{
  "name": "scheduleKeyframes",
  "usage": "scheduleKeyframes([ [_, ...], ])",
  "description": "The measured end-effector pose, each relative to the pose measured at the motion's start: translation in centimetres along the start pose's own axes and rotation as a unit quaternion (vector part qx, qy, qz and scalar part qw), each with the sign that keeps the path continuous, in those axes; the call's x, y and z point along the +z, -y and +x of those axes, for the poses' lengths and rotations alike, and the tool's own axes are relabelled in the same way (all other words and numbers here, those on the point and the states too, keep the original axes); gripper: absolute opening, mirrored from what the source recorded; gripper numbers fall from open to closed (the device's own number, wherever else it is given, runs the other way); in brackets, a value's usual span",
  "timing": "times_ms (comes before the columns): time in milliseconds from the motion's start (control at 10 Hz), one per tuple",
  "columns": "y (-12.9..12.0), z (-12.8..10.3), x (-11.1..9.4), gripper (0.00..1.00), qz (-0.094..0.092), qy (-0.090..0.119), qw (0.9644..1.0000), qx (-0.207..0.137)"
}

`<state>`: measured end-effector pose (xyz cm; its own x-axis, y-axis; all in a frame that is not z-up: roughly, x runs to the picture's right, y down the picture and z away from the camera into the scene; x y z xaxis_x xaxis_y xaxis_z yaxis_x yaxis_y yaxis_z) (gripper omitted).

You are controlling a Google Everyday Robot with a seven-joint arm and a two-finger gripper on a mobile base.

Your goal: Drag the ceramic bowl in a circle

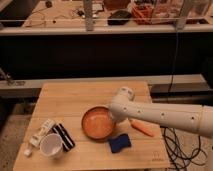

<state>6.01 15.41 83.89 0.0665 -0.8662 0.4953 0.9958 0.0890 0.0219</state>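
The ceramic bowl (97,124) is round, shallow and orange-brown with a glossy paler inside. It sits on the wooden table (75,97) near the front middle. My gripper (114,119) is at the bowl's right rim, at the end of the white arm (165,116) that reaches in from the right. The arm's wrist hides the fingers. The smaller white cup (51,145) stands at the front left, apart from the bowl.
A blue sponge (120,143) lies just right of the bowl's front edge. An orange carrot-like item (142,128) lies under the arm. A black striped packet (63,136) and a white tube (41,133) lie beside the cup. Cables (177,145) hang right of the table.
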Motion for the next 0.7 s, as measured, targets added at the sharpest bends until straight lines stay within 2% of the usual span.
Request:
scheduleKeyframes([
  [200,0.8,4.4,0.8,0.0,0.005,0.001,1.0,0.004],
  [400,-0.3,8.9,1.6,0.0,0.001,0.001,0.9997,0.022],
  [500,-1.4,10.2,1.7,0.0,-0.002,0.001,0.9994,0.034],
  [700,-6.0,11.8,1.0,0.0,-0.019,-0.002,0.9976,0.066],
])
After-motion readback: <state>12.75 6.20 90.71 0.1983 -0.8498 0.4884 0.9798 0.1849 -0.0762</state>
